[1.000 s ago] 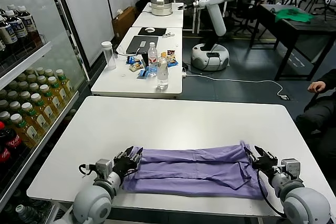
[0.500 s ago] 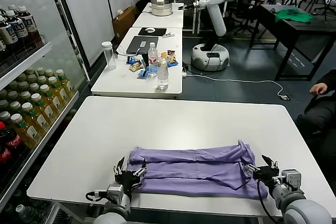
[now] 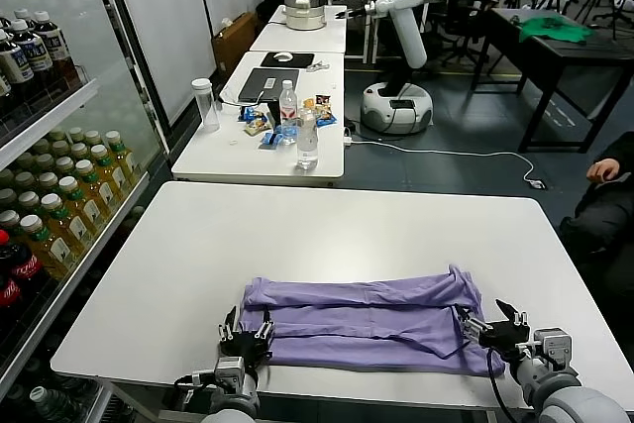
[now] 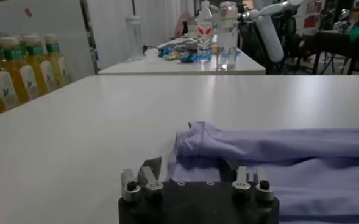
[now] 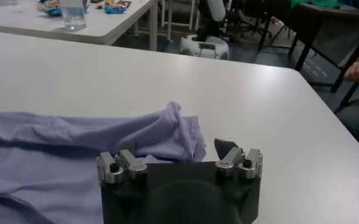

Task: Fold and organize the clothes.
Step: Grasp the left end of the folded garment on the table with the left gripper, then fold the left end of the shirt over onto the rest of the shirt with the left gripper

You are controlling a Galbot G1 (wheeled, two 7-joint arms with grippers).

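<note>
- Both arms are cut off by the bottom edge of the head view; only the grippers show
- Left gripper [image 3: 246,335], lower left of centre: fingers spread open, holding nothing, tips at the T-shirt's [image 3: 367,319] left end
- Right gripper [image 3: 497,323], lower right: fingers apart, empty, just beside the shirt's right end
- Lavender T-shirt lies folded into a long band across the near part of the white table [image 3: 337,225]; its print is hidden

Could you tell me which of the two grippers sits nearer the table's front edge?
The left gripper, at the T-shirt's near-left corner; the right gripper sits slightly farther in.
</note>
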